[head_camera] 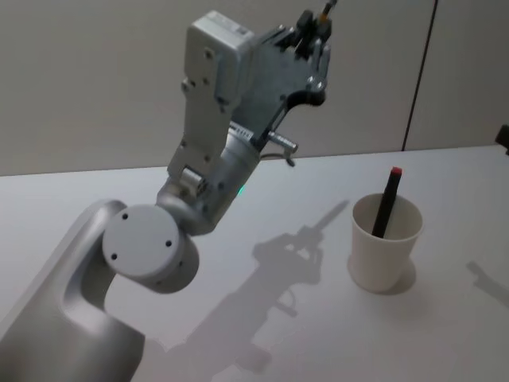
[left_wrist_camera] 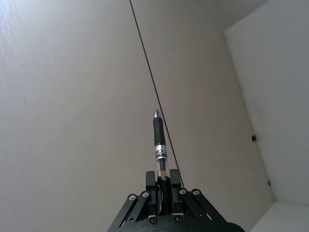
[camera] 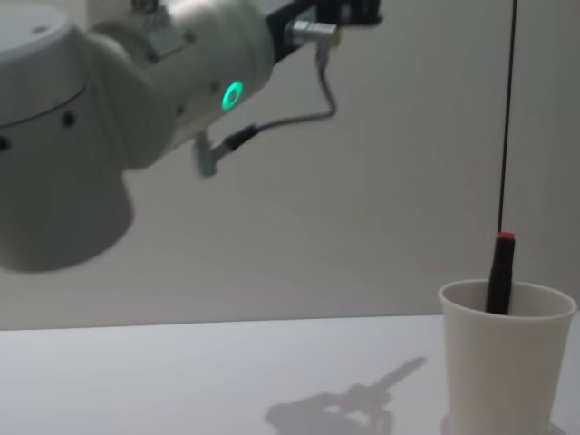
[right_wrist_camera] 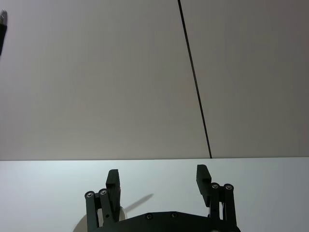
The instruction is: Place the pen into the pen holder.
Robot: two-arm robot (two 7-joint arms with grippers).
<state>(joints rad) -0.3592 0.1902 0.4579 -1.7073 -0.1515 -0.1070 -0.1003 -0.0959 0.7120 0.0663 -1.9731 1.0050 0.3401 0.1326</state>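
High above the bench (head_camera: pixel 334 350), your left gripper (left_wrist_camera: pixel 162 176) clamps the pen (left_wrist_camera: pixel 159 142), its tail hidden between the fingers (left_wrist_camera: pixel 175 183); your right gripper (right_wrist_camera: pixel 158 180) holds its fingers apart.

The left gripper (left_wrist_camera: pixel 163 183) hides the rear end of the pen (left_wrist_camera: pixel 159 142).

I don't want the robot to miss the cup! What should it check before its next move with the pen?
1. Left gripper shut on pen: ok.
2. Pen holder upright on table: ok.
3. Room inside beside the red-capped pen: ok.
4. Pen over the holder: not ok, it is high and off to the robot's left.
5. Pen tip pointing down: not ok, it points upward.
6. Right gripper clear of holder: ok.
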